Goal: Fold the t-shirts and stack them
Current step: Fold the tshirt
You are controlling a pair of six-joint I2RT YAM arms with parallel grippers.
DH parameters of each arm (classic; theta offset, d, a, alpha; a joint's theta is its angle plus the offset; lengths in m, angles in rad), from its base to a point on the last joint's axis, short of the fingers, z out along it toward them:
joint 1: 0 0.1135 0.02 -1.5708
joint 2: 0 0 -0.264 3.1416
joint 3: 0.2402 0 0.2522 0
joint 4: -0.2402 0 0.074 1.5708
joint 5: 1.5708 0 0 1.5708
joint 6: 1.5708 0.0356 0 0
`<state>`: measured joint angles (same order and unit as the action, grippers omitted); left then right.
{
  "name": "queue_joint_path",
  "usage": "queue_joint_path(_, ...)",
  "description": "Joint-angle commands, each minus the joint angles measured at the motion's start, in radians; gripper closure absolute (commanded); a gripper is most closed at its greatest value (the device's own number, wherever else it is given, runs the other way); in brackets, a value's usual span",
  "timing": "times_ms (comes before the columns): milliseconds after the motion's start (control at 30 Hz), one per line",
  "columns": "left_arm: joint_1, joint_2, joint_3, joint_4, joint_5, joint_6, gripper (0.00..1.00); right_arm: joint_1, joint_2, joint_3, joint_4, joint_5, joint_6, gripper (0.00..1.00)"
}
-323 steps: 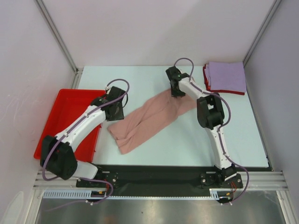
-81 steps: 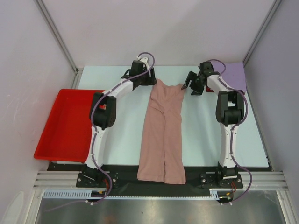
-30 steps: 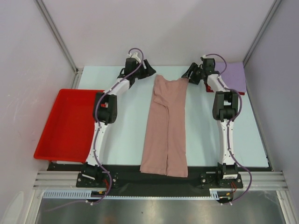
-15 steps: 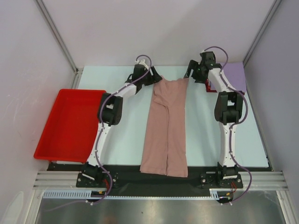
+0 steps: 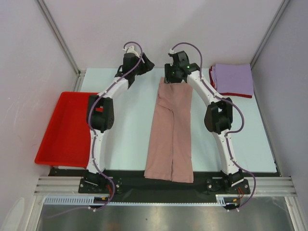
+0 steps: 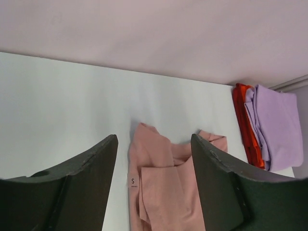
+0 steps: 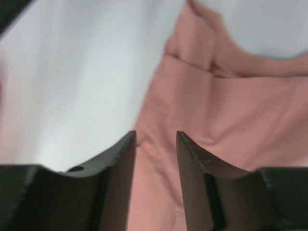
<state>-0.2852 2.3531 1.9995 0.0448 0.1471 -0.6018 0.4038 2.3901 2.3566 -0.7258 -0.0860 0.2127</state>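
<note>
Bright even light, right-wrist view blurred

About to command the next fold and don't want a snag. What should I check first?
1. Left gripper fingers apart, empty: ok.
2. Right gripper fingers apart over the pink t-shirt's far end: ok.
3. Right fingers touching cloth: cannot tell.
4. Pink t-shirt flat: not ok, far end rumpled.
5. Hem on the table: not ok, it lies past the near edge.
6. Lavender t-shirt on red t-shirt, apart from both arms: ok.
</note>
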Motion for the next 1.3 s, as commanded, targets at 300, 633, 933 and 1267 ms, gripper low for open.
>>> queue_joint_path(300,0.017,-0.202,-0.199,0.014,0.039,0.034,0.34,0.070,-0.051,-0.169,0.060,-0.144,0.060,0.54)
queue_joint_path(633,0.038,-0.333,-0.347,-0.033,0.020,0.030,0.35,0.148,-0.023,-0.169,-0.055,0.020,0.021,0.66)
queue_joint_path(933,0.041,-0.417,-0.467,-0.074,0.009,0.017,0.37,0.176,0.102,-0.016,-0.133,0.158,-0.021,0.65)
queue_joint_path(1267,0.052,-0.459,-0.530,-0.082,0.023,0.022,0.37,0.179,0.129,-0.013,-0.090,0.161,-0.038,0.68)
